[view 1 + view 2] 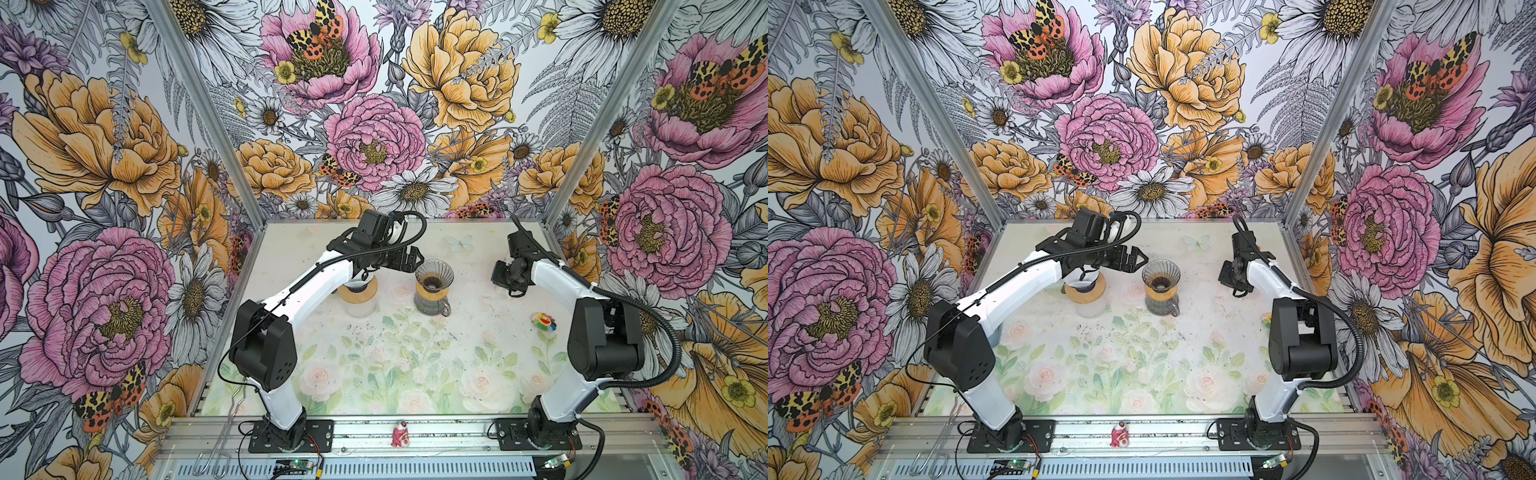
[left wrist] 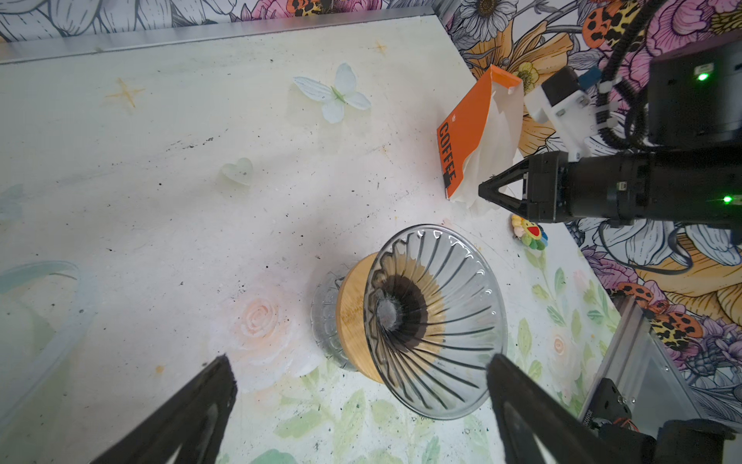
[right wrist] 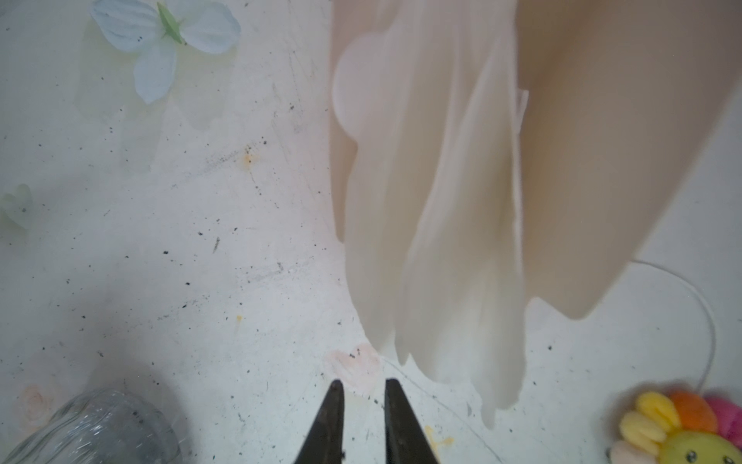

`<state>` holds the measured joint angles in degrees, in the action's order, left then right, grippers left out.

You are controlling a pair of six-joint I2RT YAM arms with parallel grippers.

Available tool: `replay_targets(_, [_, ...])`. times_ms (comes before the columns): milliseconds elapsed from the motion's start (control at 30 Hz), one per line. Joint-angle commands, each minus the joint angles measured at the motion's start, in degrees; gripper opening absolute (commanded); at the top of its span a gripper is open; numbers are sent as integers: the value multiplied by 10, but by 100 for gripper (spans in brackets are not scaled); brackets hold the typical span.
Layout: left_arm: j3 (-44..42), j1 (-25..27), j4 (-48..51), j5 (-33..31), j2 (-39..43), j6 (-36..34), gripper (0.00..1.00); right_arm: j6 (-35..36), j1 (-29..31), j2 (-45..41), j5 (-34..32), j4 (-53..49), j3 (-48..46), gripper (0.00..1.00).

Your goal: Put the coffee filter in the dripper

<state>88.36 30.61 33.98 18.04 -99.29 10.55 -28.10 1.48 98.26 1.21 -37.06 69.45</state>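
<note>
The ribbed glass dripper (image 1: 434, 277) (image 1: 1160, 277) sits on a wood-collared glass carafe mid-table, with dark residue round its centre hole (image 2: 401, 309). My left gripper (image 1: 415, 259) (image 2: 359, 361) hovers beside its rim, open wide and empty. White coffee filters (image 2: 496, 152) (image 3: 433, 201) hang in an orange "COFFEE" holder (image 2: 465, 128) at the back right; my right arm hides it in both top views. My right gripper (image 3: 363, 383) (image 2: 482, 191) points at the filters' lower edge, just short of them. A narrow gap shows between its tips, with nothing in it.
A second glass jar with a wooden collar (image 1: 357, 293) stands under my left forearm. A rainbow sunflower toy (image 1: 543, 322) (image 3: 682, 430) lies near the holder. A small red figurine (image 1: 400, 434) sits on the front rail. Dark coffee specks dot the floral mat (image 1: 395, 357).
</note>
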Motion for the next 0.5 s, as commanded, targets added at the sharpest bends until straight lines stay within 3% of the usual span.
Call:
replay_targets(0, [-7,3,-17,12,14,-2,99,-10,1,-22,-5,6,-4,21])
replay_targets(200, [-8,3,-20,14,14,-1,99,20,21,-33,18,13,3,22])
replay_targets(467, [-12,4,-21,14,17,-1,99,24,23,-56,-58,9,-14,19])
